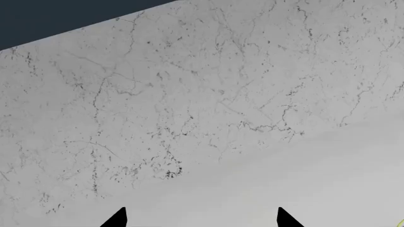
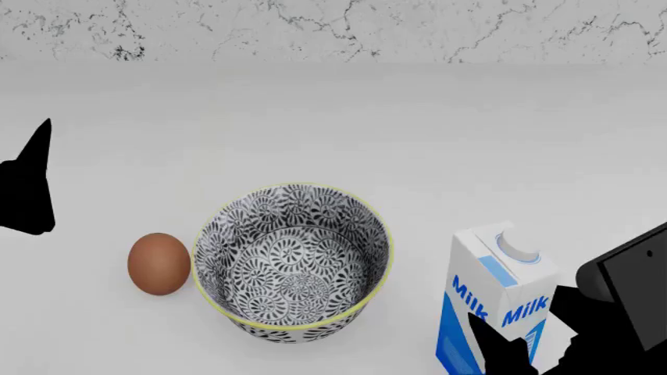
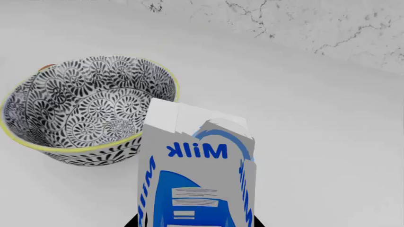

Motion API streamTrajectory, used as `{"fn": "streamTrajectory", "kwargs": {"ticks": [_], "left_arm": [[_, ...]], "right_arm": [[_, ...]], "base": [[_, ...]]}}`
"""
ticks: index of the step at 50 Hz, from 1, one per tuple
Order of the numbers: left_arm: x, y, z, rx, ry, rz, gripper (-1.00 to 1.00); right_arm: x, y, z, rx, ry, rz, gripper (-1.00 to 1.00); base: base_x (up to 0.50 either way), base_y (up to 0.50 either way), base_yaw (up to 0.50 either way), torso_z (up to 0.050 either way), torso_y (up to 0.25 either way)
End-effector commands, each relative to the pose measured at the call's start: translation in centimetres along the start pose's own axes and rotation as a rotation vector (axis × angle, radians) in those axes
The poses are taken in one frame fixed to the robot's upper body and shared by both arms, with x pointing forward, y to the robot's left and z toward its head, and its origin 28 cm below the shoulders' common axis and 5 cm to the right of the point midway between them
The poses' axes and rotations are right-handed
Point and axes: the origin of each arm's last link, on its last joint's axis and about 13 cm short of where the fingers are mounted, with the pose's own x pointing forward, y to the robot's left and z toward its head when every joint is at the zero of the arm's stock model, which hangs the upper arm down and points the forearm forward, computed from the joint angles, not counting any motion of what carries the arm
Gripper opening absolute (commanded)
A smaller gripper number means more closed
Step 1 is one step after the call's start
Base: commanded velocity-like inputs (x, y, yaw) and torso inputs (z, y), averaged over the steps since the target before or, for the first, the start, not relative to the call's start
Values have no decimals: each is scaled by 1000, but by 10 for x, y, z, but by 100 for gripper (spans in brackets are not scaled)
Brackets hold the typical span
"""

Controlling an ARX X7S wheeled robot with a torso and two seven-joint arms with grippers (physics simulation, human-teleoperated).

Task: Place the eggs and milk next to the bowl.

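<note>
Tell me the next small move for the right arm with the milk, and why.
Probably move the milk forward and a little left, still gripped. The carton still sits nearer me than the bowl, upright, apart from its rim, with one egg on the bowl's other side.

egg (image 2: 158,263) left of bowl (image 2: 293,262), milk (image 2: 499,308) right
</note>
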Motion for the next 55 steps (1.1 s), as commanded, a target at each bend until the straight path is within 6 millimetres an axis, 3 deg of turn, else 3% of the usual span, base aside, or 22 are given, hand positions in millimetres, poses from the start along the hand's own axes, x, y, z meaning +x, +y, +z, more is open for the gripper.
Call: {"fn": "streamTrajectory", "kwargs": {"ticks": [1,11,27,55], "left_arm": [[4,5,-2,-20,-7,0,100],[3,5,-2,-22,-12,1,100],[-2,3,12,-20,-18,1,100],[-9,10,4,-17,-9,22,100]], "right_arm": [[0,-3,3,-3,-29,-14,-100],[1,-1,17,0,-80,-33,-100],[33,-3,33,6,-115,-22,-100],[69,-9,35,-16,-81,-11,-100]], "base": [[0,0,0,0,0],[1,0,0,0,0],[0,0,0,0,0],[0,0,0,0,0]]}}
